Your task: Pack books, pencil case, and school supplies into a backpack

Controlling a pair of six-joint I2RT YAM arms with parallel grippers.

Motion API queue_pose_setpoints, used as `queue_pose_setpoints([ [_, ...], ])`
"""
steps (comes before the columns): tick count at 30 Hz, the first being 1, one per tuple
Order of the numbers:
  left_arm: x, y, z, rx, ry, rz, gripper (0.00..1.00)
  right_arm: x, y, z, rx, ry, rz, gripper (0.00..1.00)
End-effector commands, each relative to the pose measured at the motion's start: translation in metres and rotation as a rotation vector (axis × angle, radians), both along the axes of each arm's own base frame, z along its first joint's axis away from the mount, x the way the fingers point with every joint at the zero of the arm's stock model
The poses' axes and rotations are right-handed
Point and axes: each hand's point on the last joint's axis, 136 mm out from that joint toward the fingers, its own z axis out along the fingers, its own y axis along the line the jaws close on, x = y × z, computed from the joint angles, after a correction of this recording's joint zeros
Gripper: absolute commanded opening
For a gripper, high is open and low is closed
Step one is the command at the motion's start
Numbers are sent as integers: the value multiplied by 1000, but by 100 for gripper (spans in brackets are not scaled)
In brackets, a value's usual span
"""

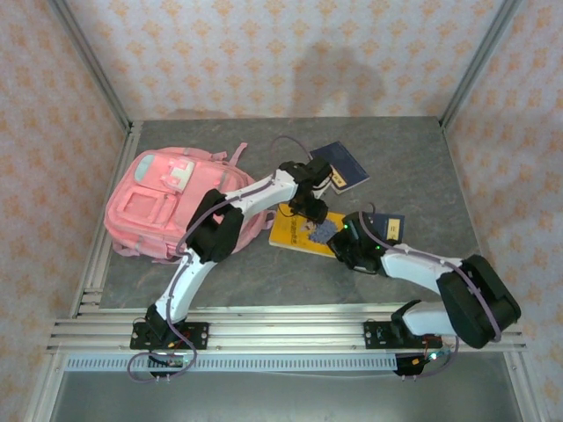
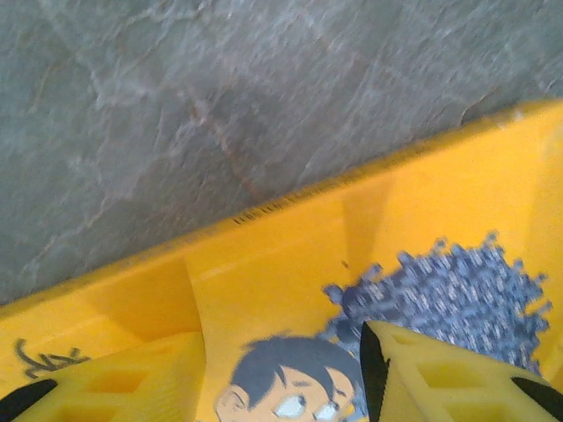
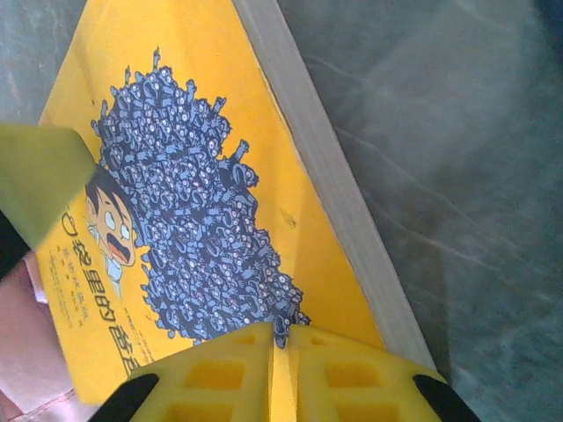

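The yellow book point(image 1: 295, 231) with a blue cartoon cover lies mid-table. My right gripper point(image 3: 280, 338) is shut on its right edge point(image 1: 339, 237), and a thin yellow sliver shows between the fingers. My left gripper point(image 2: 281, 387) hangs open just over the cover point(image 1: 312, 209), the cartoon face between its fingers point(image 2: 422, 369). One navy book point(image 1: 341, 167) lies behind. Another with a yellow label point(image 1: 387, 227) lies to the right. The pink backpack point(image 1: 154, 207) lies at the left with a mint and white patch on top. Pencil case and school supplies are out of view.
Grey stone-look table point(image 1: 422, 167) inside a metal frame. Papered walls stand at the left, back and right. The left arm reaches across from the backpack's side, and both arms meet over the yellow book.
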Motion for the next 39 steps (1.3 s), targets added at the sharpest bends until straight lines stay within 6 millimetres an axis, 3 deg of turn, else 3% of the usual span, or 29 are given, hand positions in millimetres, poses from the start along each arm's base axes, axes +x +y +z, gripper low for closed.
queue_pose_setpoints([
  [1,-26,9,-1,19,55,10,50,8,-33,-19,-201,38,-14,16],
  [4,-38,11,-1,-19,89,45,50,32,-46,-16,-248,31,-46,16],
  [8,-58,-4,3,-149,168,83,50,64,-50,-14,-248,35,-49,16],
  [13,-51,2,35,-183,93,102,50,85,-43,13,-259,-27,19,20],
  [16,-34,21,49,-136,10,131,51,81,-47,33,-260,-81,23,26],
  [18,-22,34,47,-116,-6,172,51,72,-47,40,-242,-94,31,28],
  [22,-2,58,31,-72,-10,226,52,50,-34,35,-128,-78,63,35],
  [25,7,64,16,-39,9,226,52,38,-23,27,-34,-54,62,38],
  [32,4,40,-3,-110,94,150,52,31,11,11,137,-36,109,42],
  [39,-16,23,-16,-168,196,95,52,33,17,-8,154,-6,112,41],
])
